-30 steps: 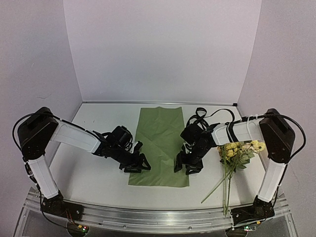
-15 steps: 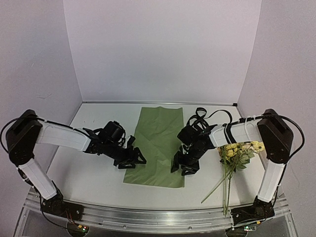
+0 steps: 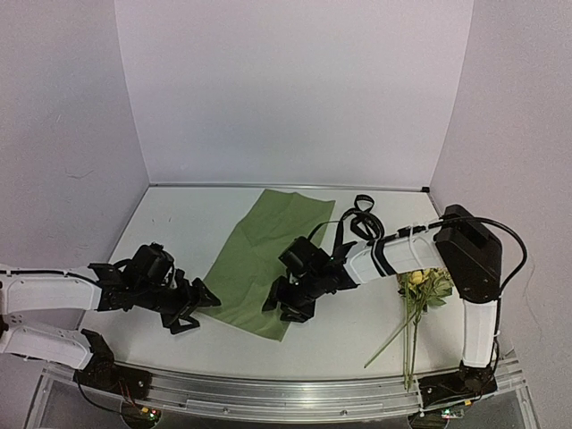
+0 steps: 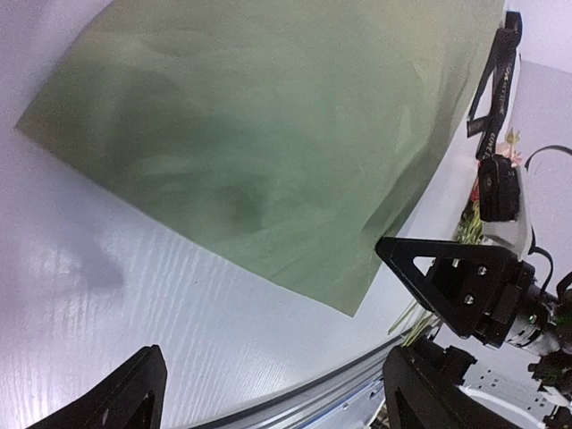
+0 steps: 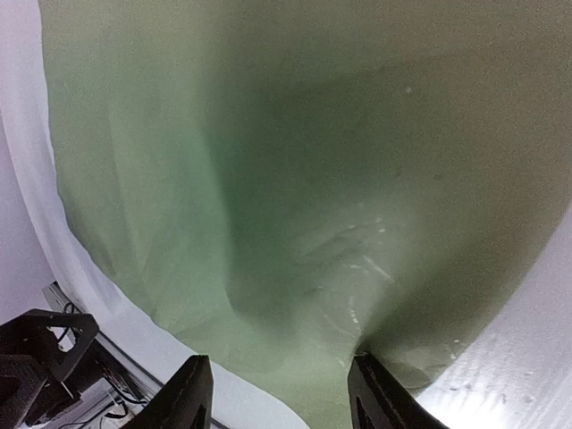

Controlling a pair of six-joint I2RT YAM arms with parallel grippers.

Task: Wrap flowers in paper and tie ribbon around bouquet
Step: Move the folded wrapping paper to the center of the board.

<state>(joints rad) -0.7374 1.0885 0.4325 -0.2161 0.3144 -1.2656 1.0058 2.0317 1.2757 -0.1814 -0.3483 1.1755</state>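
The olive-green paper (image 3: 259, 264) lies flat and skewed on the table, its near corner pointing toward the front edge. My right gripper (image 3: 282, 309) stands on that near part. In the right wrist view its fingers (image 5: 189, 395) are apart and rest on the creased paper (image 5: 295, 179). My left gripper (image 3: 197, 309) is open over bare table left of the sheet, holding nothing; the paper (image 4: 268, 134) lies beyond it. The flowers (image 3: 425, 282) lie at the right, stems toward the front. The black ribbon (image 3: 358, 214) lies in loops behind the right arm.
A metal rail (image 3: 286, 393) runs along the table's front edge. White walls close in the back and both sides. The right arm's forearm (image 3: 398, 257) stretches across between the flowers and the paper.
The paper's near end has swung to the left, with the right gripper moving left on it. The left gripper has let go, drawn back left off the sheet and opened wider.
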